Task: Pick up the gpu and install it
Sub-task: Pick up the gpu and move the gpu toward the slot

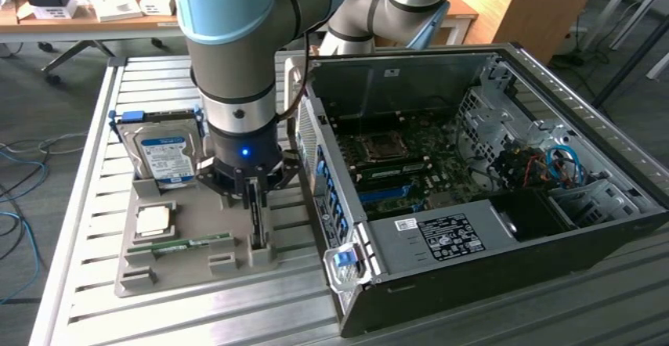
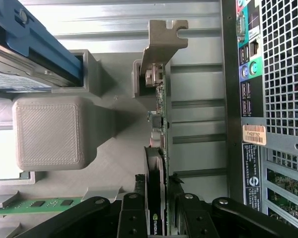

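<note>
The gpu [image 1: 256, 222] is a thin dark card standing on edge in a slot of the grey holder [image 1: 157, 272], just beside the open computer case [image 1: 460, 205]. My gripper [image 1: 252, 193] comes straight down over its top edge. In the wrist view the gripper [image 2: 157, 198] is shut on the gpu [image 2: 159, 124], one dark finger [image 2: 138, 191] against each face. The card's silver bracket [image 2: 161, 42] sits at the far end by a holder post. The card still rests in its slot.
A hard drive [image 1: 162, 154] with a blue-white label stands at the holder's back. A small chip [image 1: 155, 221] and a green memory stick [image 1: 188, 244] lie in it. The case's rear panel [image 2: 268, 74] is close beside the card. The slatted metal table [image 1: 136, 80] extends around.
</note>
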`<state>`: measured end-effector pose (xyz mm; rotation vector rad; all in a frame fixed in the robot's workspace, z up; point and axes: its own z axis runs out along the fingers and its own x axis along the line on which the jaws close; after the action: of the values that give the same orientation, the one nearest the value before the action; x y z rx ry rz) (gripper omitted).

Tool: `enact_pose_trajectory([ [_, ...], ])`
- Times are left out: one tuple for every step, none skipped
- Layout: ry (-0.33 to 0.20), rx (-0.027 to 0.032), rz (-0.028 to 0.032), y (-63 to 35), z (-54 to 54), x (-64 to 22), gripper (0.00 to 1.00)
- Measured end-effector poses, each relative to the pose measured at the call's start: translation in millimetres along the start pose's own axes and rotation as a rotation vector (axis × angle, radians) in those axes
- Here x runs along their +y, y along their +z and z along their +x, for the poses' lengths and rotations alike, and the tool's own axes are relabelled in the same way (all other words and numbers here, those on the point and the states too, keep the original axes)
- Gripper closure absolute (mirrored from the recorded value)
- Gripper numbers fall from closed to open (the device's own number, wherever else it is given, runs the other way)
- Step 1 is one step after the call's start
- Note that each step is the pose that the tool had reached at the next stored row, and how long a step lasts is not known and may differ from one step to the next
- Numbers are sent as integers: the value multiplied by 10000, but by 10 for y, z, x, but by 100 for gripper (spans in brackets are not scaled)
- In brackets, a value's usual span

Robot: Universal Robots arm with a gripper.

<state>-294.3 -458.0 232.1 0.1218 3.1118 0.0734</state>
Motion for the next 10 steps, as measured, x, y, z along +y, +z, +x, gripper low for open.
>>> enact_pose_trajectory([
  [2, 1, 1, -1, 4, 0, 68],
  [1, 0, 0, 0, 5, 0, 68],
  [0, 0, 0, 0, 6, -2, 68],
  [2, 1, 0, -1, 7, -5, 68],
  [3, 1, 0, -1, 7, -8, 68],
  [2, 1, 1, -1, 6, -11, 68],
  [3, 1, 1, -1, 6, -13, 68],
  [2, 0, 0, -1, 5, -15, 68],
  [2, 0, -1, -1, 5, -15, 68],
  [2, 0, 0, -1, 4, -16, 68],
])
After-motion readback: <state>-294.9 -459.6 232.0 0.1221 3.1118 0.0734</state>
